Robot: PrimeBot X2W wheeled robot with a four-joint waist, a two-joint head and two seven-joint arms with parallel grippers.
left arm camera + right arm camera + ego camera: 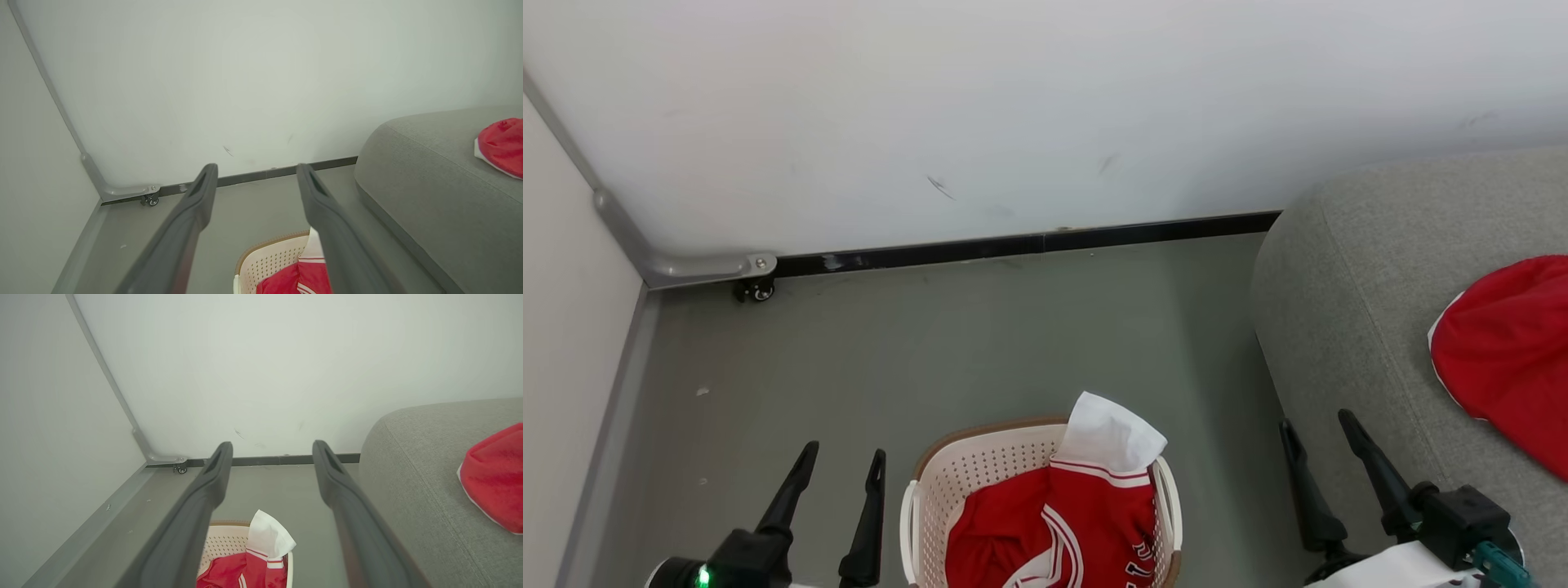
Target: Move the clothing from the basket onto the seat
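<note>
the striped jersey (1086,514) lies in the basket (968,469), its white panel over the far rim. the plain red garment (1511,351) rests on the seat (1347,286). the left gripper (843,453) and right gripper (1315,420) flank the basket, fingers spread and empty, with bare floor (1013,327) ahead up to the wall.

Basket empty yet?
Not empty. A red jersey lies in the basket, its white panel poking above the rim; another red garment is on the sofa.

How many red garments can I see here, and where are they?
2. A striped jersey lies in the basket, its white part sticking up over the rim. A plain red garment lies on the sofa. More could be hidden under the jersey.
</note>
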